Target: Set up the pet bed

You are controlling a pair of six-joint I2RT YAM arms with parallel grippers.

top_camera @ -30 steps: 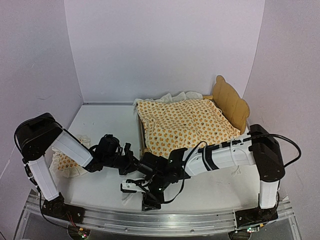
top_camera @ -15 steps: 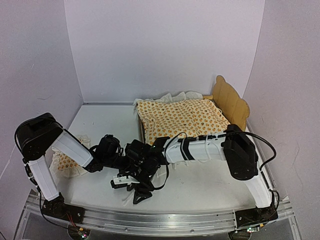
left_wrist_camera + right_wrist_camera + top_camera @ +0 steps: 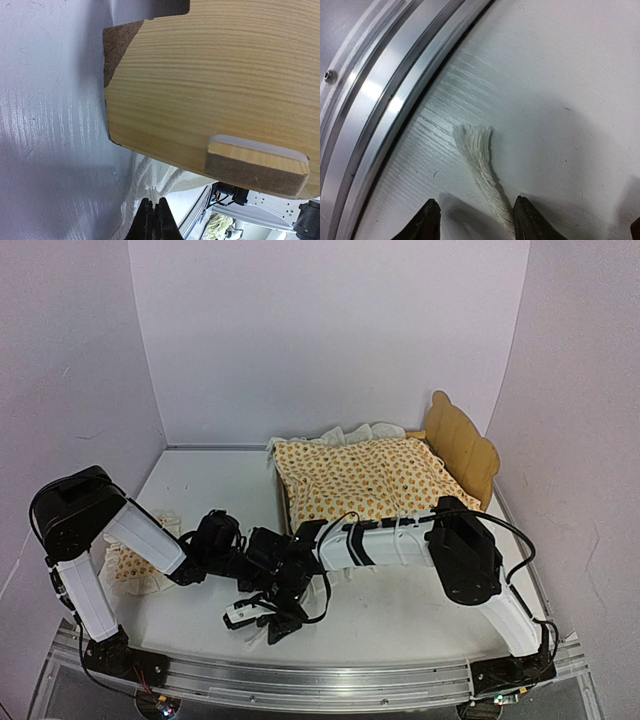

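The pet bed (image 3: 462, 445) stands at the back right, its wavy plywood headboard at the right end of the orange-dotted mattress cover (image 3: 365, 480) spread over it. My left gripper (image 3: 153, 220) is low beside the bed's near-left corner, under a plywood panel (image 3: 210, 85). It is shut, and white tie cords (image 3: 137, 172) run down to its tips. My right gripper (image 3: 476, 220) reaches across to the near edge of the table (image 3: 262, 620). Its fingers (image 3: 427, 222) stand open either side of a frayed white cord end (image 3: 477, 145), which lies on the table close to the right finger.
A small ruffled pillow (image 3: 135, 565) lies at the left beside the left arm. The aluminium rail (image 3: 375, 100) runs along the table's near edge, close to the right gripper. Purple walls enclose the back and both sides.
The right arm has swung left along the near edge and its jaws have narrowed around the cord end. The left arm and bed have not moved.
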